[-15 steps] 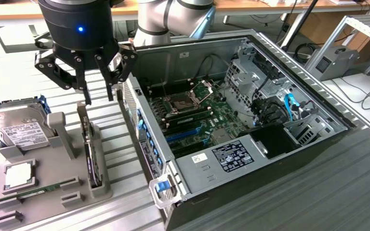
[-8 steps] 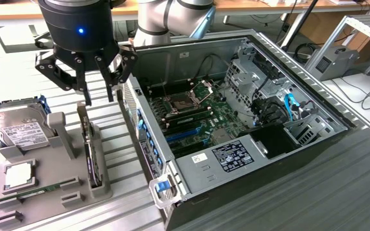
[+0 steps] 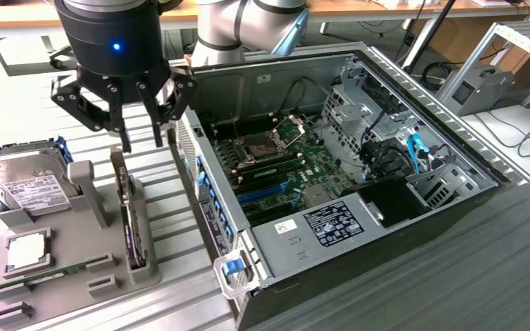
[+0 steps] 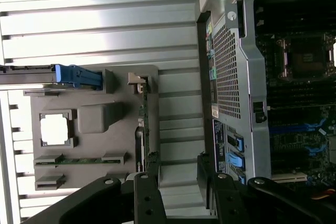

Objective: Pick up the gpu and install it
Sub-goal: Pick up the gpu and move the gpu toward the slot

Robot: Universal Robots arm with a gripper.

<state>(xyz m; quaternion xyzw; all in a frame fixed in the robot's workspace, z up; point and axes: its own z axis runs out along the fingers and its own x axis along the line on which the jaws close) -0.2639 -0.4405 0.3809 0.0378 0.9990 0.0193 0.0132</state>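
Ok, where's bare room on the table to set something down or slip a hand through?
Widest: bare slatted table at the exterior view's lower right, past the case. A narrow strip runs between case and gray holder. Crowded: the holder, with hard drive and gpu under the open gripper.

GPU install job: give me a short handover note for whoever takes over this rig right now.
Pincer: open and empty, hanging just above one end of the gpu, with no grip on it.
Where things are: the gpu stands on edge in its slot of the grey holder, beside the open computer case.
Done: the arm is placed over the card, nothing more.
Left: the gpu is not yet picked up and not yet in the computer case.
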